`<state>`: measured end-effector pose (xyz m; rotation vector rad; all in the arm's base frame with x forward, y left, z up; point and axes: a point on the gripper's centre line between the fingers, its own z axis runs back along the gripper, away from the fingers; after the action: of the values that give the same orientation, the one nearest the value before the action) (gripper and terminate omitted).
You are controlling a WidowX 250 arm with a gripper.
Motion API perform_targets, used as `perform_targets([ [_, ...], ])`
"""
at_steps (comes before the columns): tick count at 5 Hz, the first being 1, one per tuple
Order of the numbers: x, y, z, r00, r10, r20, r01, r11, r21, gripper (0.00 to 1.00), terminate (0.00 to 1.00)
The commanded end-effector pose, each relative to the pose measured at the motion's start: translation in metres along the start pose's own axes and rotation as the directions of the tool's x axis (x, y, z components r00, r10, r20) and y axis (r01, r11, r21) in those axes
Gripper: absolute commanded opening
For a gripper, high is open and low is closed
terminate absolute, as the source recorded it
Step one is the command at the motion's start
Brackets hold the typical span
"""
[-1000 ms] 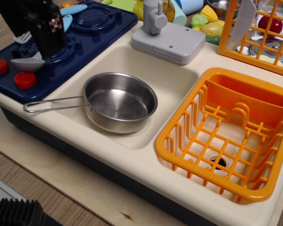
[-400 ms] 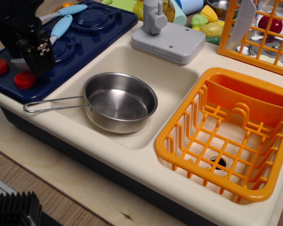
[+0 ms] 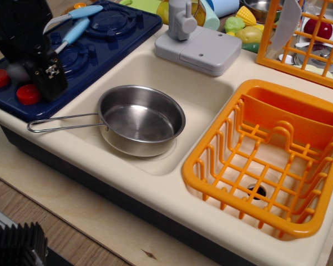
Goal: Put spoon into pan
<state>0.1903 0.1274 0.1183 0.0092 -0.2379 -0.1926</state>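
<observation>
The steel pan (image 3: 140,121) stands in the cream sink basin (image 3: 208,91), its wire handle (image 3: 64,124) pointing left over the rim. The spoon lies across the dark-blue stove (image 3: 108,41) at the left: its light-blue handle (image 3: 72,32) runs up to the right and its grey bowl (image 3: 16,71) shows left of the gripper. My black gripper (image 3: 45,77) sits over the spoon's neck and seems shut on it; the fingertips are hidden by the gripper body. The gripper is left of the pan and apart from it.
A grey slotted spatula with a light-blue handle (image 3: 83,11) lies behind the spoon. Two red knobs (image 3: 28,94) sit on the stove front. A grey faucet block (image 3: 197,47) is behind the sink. An orange dish rack (image 3: 272,160) fills the right basin. Toy food and an orange crate stand at the back.
The gripper has moved left and toward the stove front. The spoon has shifted left with it, and more of its blue handle now shows. The pan has not moved.
</observation>
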Motion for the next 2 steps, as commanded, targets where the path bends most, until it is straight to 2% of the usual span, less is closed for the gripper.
perform_targets([
  [1, 0.000, 0.004, -0.003, 1.000, 0.005, 0.004, -0.005, 1.000, 0.026, 0.00, 0.00],
  [2, 0.006, -0.004, 0.008, 1.000, 0.017, -0.019, -0.016, 0.998, 0.056, 0.00, 0.00],
])
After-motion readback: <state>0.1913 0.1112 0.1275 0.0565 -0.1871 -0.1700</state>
